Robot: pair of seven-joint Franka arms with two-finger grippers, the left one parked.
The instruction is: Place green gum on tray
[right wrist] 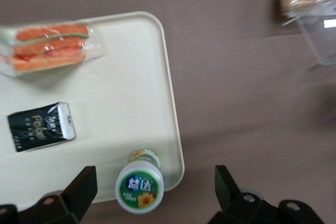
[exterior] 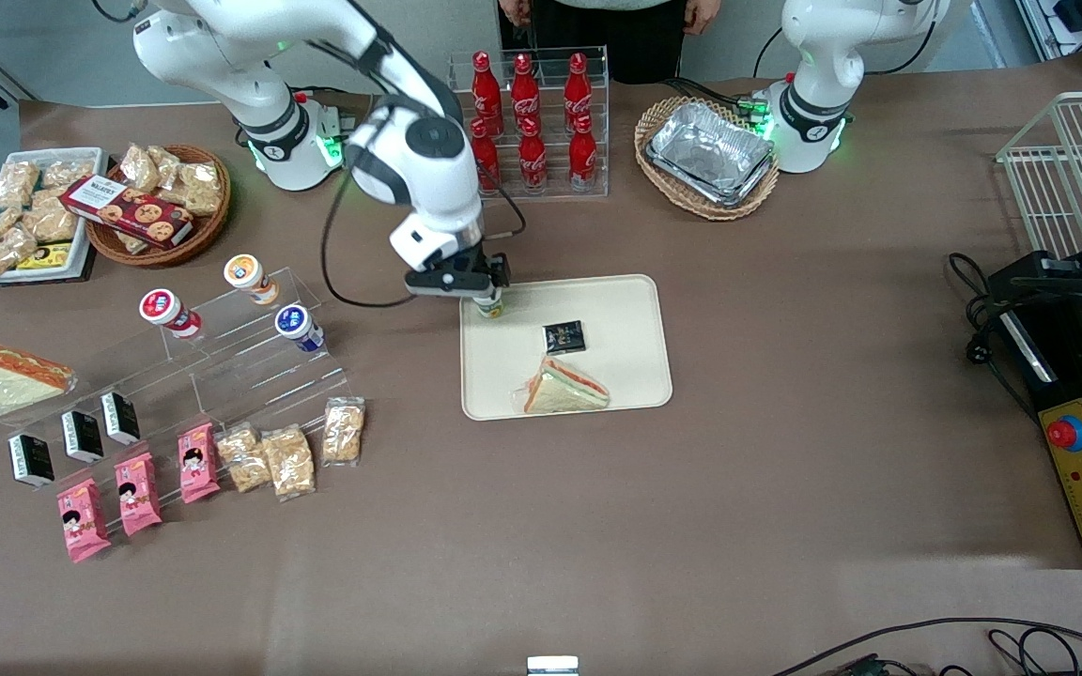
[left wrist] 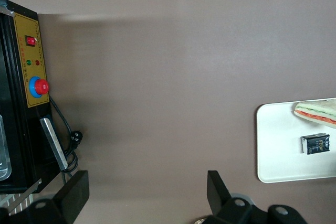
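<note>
The green gum [right wrist: 139, 187] stands upright on the tray [right wrist: 126, 93], in the corner nearest the working arm's base and close against the low rim, its white-and-green lid with the flower print facing up at the wrist camera. The gripper [exterior: 482, 289] hangs directly over it with its fingers spread wide, one on each side of the canister and clear of it, so the canister is released and stands on its own. In my judgement the placing itself is done and the step in hand is the let-go and withdrawal. The next move calls for a straight lift, keeping the open fingers away from the lid, because the canister is tall for its base, sits right at the tray's edge and could tip over the rim onto the desk [exterior: 785, 422] if brushed. Elsewhere on the tray lie a small black packet [right wrist: 41, 126] near the middle and a wrapped sandwich [right wrist: 50, 48] at the end nearer the front camera, both well apart from the gum and not in the way of the lift. Off the tray, toward the working arm's end of the desk, a clear stepped stand [exterior: 222, 347] carries the blue-lidded canister [exterior: 298, 327] and the orange-lidded canister [exterior: 251, 278], which the task does not concern.
</note>
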